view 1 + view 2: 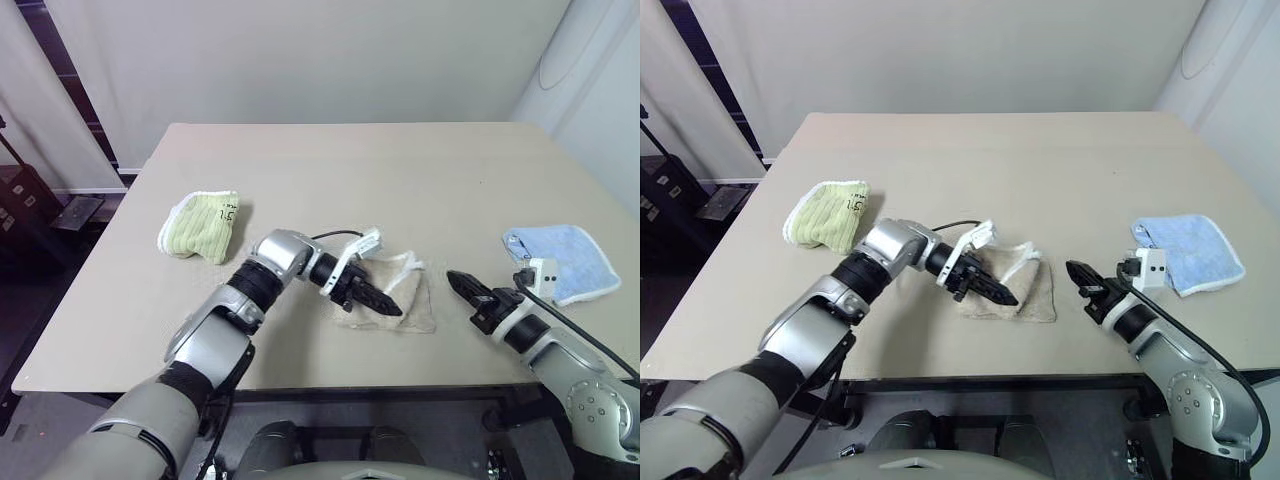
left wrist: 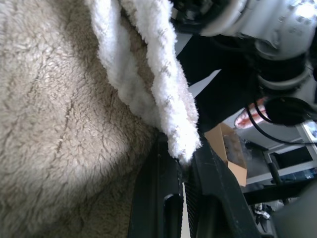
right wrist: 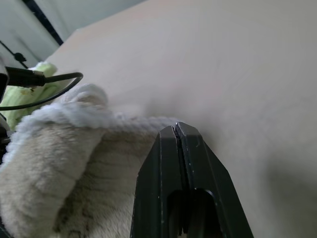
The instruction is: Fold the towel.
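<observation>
A beige desk [image 1: 400, 170] seen from above, carrying three cloths. The towel [image 1: 405, 300], tan with white edging, lies bunched and partly folded near the front edge of the desk, just right of centre. At its ten o'clock, well apart, rests a folded green towel [image 1: 200, 225]; at its three o'clock, toward the right edge of the desk, rests a folded blue towel [image 1: 565, 258].

The left claw [image 1: 385, 300] reaches in from nine o'clock and lies over the towel, its black fingers pressed nearly together and pinching a white-edged fold of the towel, as the left wrist view shows, where the fold [image 2: 171, 119] runs down into the narrow gap between the fingers [image 2: 158, 198].

The right claw [image 1: 462, 283] hovers just beside the towel at its three o'clock, pointing toward eleven o'clock, its fingers pressed together and holding nothing; the right wrist view shows the fingertips [image 3: 177, 130] near the towel's white edge.
</observation>
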{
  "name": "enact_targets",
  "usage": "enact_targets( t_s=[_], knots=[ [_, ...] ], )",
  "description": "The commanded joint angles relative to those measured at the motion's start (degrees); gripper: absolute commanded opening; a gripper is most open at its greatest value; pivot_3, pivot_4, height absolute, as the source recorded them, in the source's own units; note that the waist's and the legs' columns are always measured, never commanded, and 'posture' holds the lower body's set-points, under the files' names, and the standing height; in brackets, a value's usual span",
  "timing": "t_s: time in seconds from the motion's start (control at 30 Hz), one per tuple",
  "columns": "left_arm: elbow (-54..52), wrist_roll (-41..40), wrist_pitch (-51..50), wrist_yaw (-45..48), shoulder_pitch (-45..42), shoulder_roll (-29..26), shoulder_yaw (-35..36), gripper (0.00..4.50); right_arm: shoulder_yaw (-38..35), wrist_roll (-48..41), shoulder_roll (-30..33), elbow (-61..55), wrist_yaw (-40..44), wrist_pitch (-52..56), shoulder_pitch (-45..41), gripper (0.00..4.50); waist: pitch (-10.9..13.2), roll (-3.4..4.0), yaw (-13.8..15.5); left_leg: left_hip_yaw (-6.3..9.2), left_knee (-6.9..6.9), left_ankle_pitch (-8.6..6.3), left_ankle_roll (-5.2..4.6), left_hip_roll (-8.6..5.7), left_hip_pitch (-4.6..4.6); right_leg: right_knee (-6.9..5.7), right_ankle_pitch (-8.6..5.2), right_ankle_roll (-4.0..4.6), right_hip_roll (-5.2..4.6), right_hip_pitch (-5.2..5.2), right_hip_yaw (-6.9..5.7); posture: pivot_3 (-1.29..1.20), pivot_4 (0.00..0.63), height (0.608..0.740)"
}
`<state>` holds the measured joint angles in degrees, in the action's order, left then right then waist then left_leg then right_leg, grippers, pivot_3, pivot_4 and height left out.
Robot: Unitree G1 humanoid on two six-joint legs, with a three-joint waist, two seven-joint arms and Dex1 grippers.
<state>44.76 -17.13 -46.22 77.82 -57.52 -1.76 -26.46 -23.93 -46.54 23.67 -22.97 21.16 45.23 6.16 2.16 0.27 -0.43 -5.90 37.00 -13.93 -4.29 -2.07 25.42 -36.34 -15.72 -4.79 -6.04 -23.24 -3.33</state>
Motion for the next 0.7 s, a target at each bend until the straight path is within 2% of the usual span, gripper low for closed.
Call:
enact_targets(
  t_s=[0.03, 0.13, 0.33, 0.43, 0.63, 0.7],
  knots=[
    [6.52, 1.98, 2.70, -6.11, -3.46, 4.03, 3.72, 0.03, -1.37, -1.17, 0.17, -2.54, -0.57, -1.33, -0.32, 0.00, 0.01, -0.01, 0.08, 0.00, 0.07, -0.02, -0.05, 0.00, 0.00, 0.01, 0.05, -0.09, 0.00, 0.03, 0.00, 0.00, 0.000, 0.720],
    [9.84, 3.00, 3.53, -6.17, -4.92, 5.67, 5.08, 0.03, -1.32, -1.14, 0.28, -2.09, -0.88, -1.35, -0.57, 0.00, 0.01, -0.01, 0.10, -0.01, 0.19, -0.05, -0.23, 0.00, 0.01, 0.04, 0.14, -0.26, -0.01, 0.08, 0.00, 0.00, 0.000, 0.720],
    [9.52, 3.98, 2.50, -3.44, -4.83, 6.10, 5.75, 0.03, -1.11, -0.53, 0.58, -0.78, -1.07, -1.64, -1.94, 0.00, -0.03, 0.04, -0.04, 0.00, 0.18, -0.05, -0.23, 0.00, 0.00, 0.03, 0.16, -0.29, 0.00, 0.05, 0.00, 0.00, 0.000, 0.720],
    [8.92, 3.89, 1.13, -1.88, -4.19, 6.29, 6.00, 0.79, -1.10, 0.18, 0.55, 0.17, -1.13, -2.28, -2.62, 0.00, -0.03, 0.05, 0.08, -0.01, 0.20, -0.05, -0.23, 0.00, 0.01, 0.04, 0.16, -0.29, 0.00, 0.05, 0.01, 0.00, 0.000, 0.720],
    [5.35, 1.71, -2.49, 0.73, -3.96, 5.53, 8.36, 2.98, -0.78, 0.82, 0.75, 1.36, -0.26, -3.40, -2.95, 0.00, -0.03, 0.06, 0.19, -0.01, 0.19, -0.05, -0.23, 0.00, 0.03, 0.06, 0.16, -0.29, 0.00, 0.04, 0.01, 0.00, 0.000, 0.720],
    [0.26, 1.30, -0.94, 3.39, -2.02, 3.98, 7.58, 3.73, -1.30, -0.08, 0.42, 1.97, 0.08, -3.52, -3.59, 0.00, -0.05, 0.10, 0.03, 0.00, 0.19, -0.05, -0.23, 0.00, 0.03, 0.06, 0.16, -0.29, 0.00, 0.05, 0.01, 0.00, 0.000, 0.720]
  ],
)
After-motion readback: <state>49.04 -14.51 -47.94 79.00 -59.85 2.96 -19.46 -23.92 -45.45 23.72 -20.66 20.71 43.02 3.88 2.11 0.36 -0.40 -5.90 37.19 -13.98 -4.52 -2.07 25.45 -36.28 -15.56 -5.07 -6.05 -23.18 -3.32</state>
